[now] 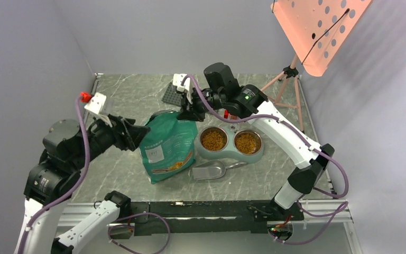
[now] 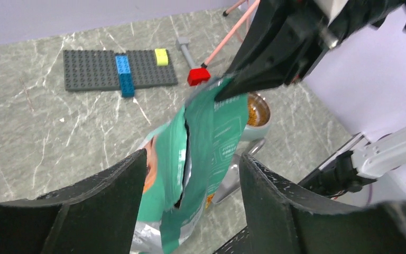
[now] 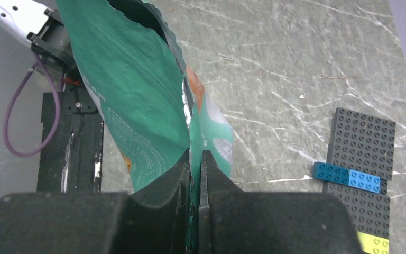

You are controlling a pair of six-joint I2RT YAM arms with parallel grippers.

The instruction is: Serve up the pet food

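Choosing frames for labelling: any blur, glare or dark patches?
Top external: sharp, evenly lit. Left wrist: left fingers dark and soft, pouch clear. Right wrist: right fingers nearly black, detail lost; table crisp.

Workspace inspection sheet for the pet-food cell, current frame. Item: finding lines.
Surface: grey marbled table.
Job's things: kibble fills both bowls of the twin dish; teal pouch torn open, left of the dish.
Clutter: metal scoop on the dish's near side; grey brick plate with blue brick and yellow brick; red block.
Grippers: left gripper open, fingers either side of the pouch; right gripper shut on its top edge.
Cables: purple cables along both arms.
Surroundings: grey walls; pink perforated panel on tripod, rear right.
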